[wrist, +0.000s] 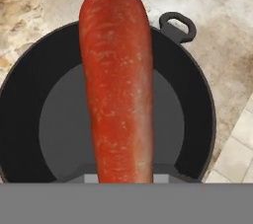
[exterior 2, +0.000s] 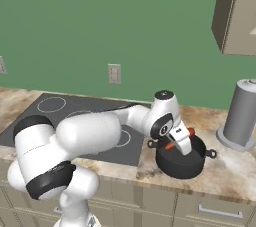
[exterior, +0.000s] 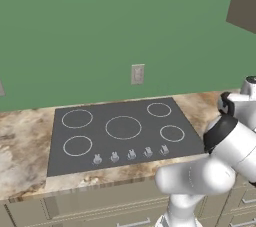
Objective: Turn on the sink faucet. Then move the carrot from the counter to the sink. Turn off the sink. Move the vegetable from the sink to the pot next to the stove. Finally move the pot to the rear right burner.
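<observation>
Landmark: pot (exterior 2: 181,162), black, round, two small loop handles, standing on the counter (exterior 2: 235,171) just right of the stove (exterior: 120,133).

Carrot (wrist: 117,85): orange-red, tapered, held in the gripper (exterior 2: 181,141) directly above the pot's open mouth. From the hand view it runs across the pot's grey floor from the near rim to the far rim, its blunt end reaching past the far rim. In the right base view its ends show orange on either side of the hand, tilted, above the pot rim. Whether it touches the pot's inside cannot be told.

Gripper: jaws narrow, clamped on the carrot, poised over the pot centre.

Pot handle (wrist: 178,24): dark loop at the far right rim in the hand view.

Stove: flat dark cooktop left of the pot, five white ring outlines, a row of small silver knobs (exterior: 131,155) along its front edge.

Counter: marbled beige and brown, under the pot and around the stove.

Canister (exterior 2: 243,113): grey cylinder on a round base, on the counter to the right of the pot and behind it, apart from it.

Wall outlet (exterior 2: 114,73): on the green wall behind the stove, left of the pot.
</observation>
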### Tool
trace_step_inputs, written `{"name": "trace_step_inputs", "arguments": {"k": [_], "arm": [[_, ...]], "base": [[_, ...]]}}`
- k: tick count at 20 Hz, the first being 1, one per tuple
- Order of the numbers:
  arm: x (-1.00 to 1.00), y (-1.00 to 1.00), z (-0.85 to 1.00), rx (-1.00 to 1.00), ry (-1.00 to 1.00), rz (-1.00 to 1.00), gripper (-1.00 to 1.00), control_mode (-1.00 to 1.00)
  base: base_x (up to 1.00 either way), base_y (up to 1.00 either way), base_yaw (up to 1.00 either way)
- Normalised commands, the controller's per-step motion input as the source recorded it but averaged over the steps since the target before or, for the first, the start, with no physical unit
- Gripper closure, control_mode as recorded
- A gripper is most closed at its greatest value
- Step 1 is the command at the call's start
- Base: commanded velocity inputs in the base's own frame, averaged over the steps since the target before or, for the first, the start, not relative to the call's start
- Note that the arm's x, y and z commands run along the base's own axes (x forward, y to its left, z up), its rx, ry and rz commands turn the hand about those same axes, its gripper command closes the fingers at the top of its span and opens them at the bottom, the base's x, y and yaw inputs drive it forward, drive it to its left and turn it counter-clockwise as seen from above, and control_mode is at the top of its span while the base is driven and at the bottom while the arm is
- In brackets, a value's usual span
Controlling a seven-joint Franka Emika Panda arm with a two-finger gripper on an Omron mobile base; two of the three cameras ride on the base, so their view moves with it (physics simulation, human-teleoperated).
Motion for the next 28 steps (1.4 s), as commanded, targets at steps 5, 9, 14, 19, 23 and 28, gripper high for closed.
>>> {"name": "trace_step_inputs", "arguments": {"k": [5,9,14,19,23,28], "arm": [[0.15,-0.02,-0.18,0.01,0.05,0.00,1.00,-1.00],[0.12,-0.09,-0.06,0.02,0.01,0.00,1.00,-1.00],[0.02,-0.07,-0.10,0.03,0.00,0.03,1.00,-1.00],[0.00,-0.03,-0.15,0.04,0.02,0.04,1.00,-1.00],[0.04,-0.04,-0.14,0.02,0.03,0.05,1.00,-1.00],[0.08,-0.10,-0.20,0.01,0.01,0.06,1.00,-1.00]], "base": [[0.00,0.00,0.00],[0.00,0.00,0.00],[0.00,0.00,0.00],[0.00,0.00,0.00],[0.00,0.00,0.00],[0.00,0.00,0.00]]}}
